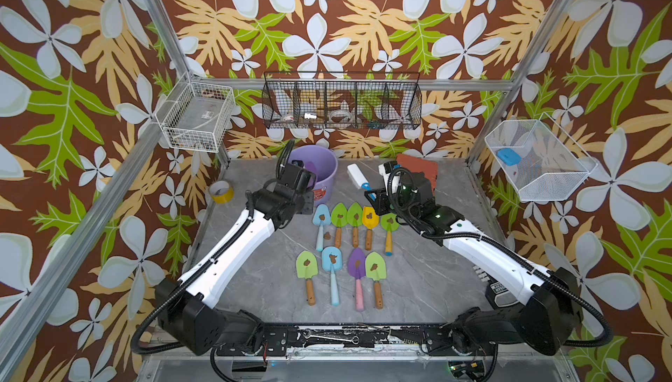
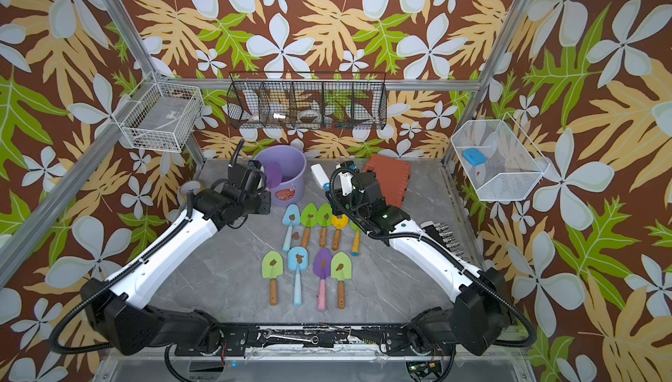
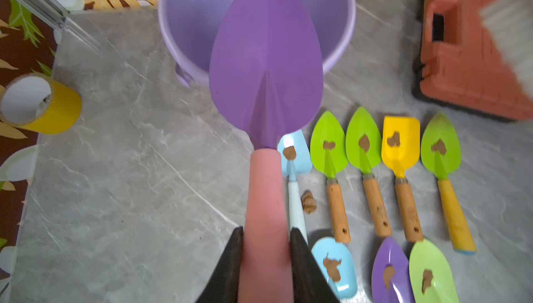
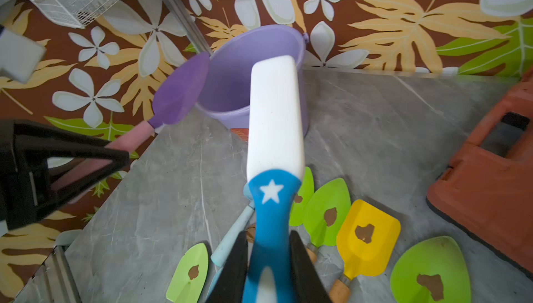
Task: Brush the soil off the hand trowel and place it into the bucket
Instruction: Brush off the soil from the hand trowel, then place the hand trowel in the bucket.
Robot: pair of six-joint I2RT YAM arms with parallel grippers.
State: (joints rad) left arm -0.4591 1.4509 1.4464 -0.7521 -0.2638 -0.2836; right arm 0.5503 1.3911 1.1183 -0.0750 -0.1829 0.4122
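I am clamping the left gripper (image 3: 266, 231) on the purple trowel (image 3: 265, 56), blade pointing lengthwise over the bucket (image 3: 187, 27); right gripper (image 4: 269, 235) clamping the brush (image 4: 275, 114).

A: Surface?
B: Grey marbled tabletop (image 1: 254, 271).
A: Far side?
B: Lilac bucket (image 1: 329, 180); yellow tape roll (image 1: 221, 191) at left, orange-red tool case (image 1: 418, 165) at right.
A: Middle?
B: Nine trowels (image 1: 380, 271) flat, blades toward the far edge, five behind, four in front. One loose soil clump (image 1: 327, 235) on bare top, between two back handles.
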